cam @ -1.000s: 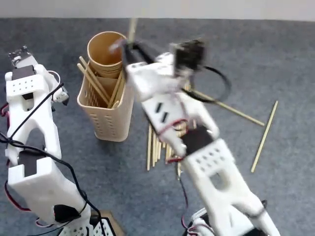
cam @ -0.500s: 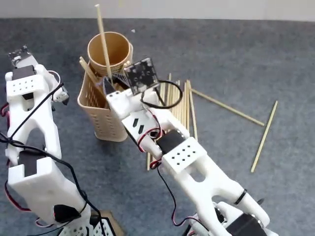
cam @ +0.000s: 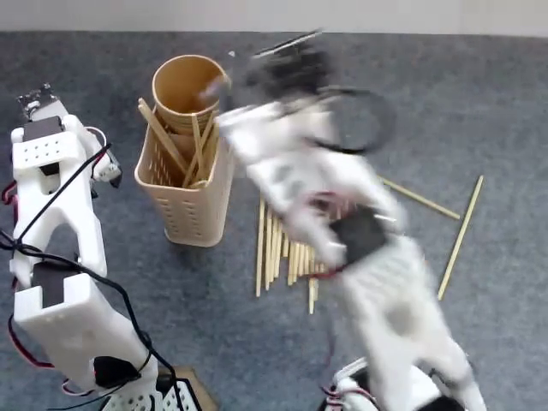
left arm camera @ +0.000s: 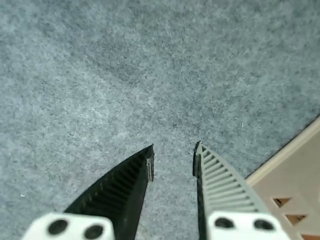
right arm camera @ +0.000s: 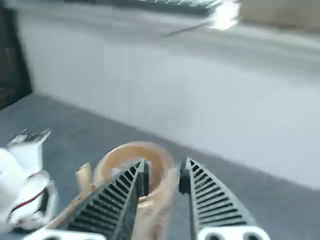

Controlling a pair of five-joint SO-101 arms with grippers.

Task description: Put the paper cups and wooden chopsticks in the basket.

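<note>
A beige slotted basket (cam: pixel 184 193) stands on the grey carpet, left of centre. It holds a brown paper cup (cam: pixel 187 86) at its far end and several wooden chopsticks (cam: pixel 195 150) leaning inside. My right gripper (right arm camera: pixel 162 175) hovers just above the cup (right arm camera: pixel 150 165), open, with nothing between its fingers. In the high view the right gripper (cam: pixel 218 90) is blurred beside the cup's rim. Several more chopsticks (cam: pixel 287 248) lie in a bundle right of the basket. My left gripper (left arm camera: pixel 172 160) is open over bare carpet, beside a basket corner (left arm camera: pixel 295 175).
Two loose chopsticks (cam: pixel 461 235) lie on the carpet at the right, one long (cam: pixel 421 199) and slanted. The left arm (cam: pixel 51 171) stands along the left edge. A pale wall (right arm camera: pixel 200 95) runs behind the carpet.
The chopstick held upright over the basket half a second ago now rests inside it, released. The right arm has swung up and back over the cup.
</note>
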